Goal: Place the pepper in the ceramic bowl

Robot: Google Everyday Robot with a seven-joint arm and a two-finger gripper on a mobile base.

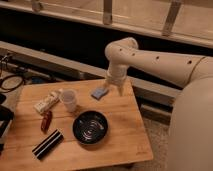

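The pepper (46, 121) is small, dark red and glossy, and lies on the wooden table (125, 135) left of centre. The ceramic bowl (90, 127) is round, black and glossy with pale rings inside; it sits to the pepper's right, near the table's middle front. My gripper (120, 89) hangs from the white arm over the table's far right part, beside a small blue block (99, 93). It is well apart from the pepper and the bowl.
A white cup (69, 100) stands behind the bowl. A pale packet (46, 103) lies left of the cup. A black-and-white striped bar (47, 144) lies at the front left. My white arm (165, 62) reaches in from the right. Cables (11, 80) lie at the far left.
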